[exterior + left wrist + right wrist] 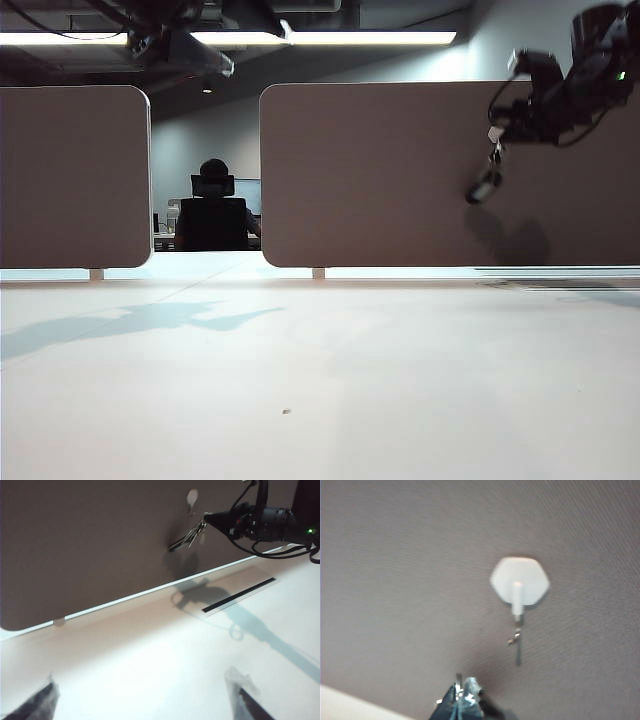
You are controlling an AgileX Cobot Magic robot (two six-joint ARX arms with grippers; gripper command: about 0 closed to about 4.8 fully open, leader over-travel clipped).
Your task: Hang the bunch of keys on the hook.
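Note:
The hook is a pale hexagonal pad with a thin metal hook under it, stuck on the brown panel; it also shows in the left wrist view as the hook. My right gripper is high at the right in front of the panel, shut on the bunch of keys, whose black fob dangles below it. From the left wrist, the keys hang close to the hook, apart from it. The right gripper is pinched together. My left gripper hovers open over the white table with nothing between its fingers.
Two brown panels stand at the table's back edge, the left one and the right one, with a gap between them where a seated person shows. A black slot lies in the table below the hook.

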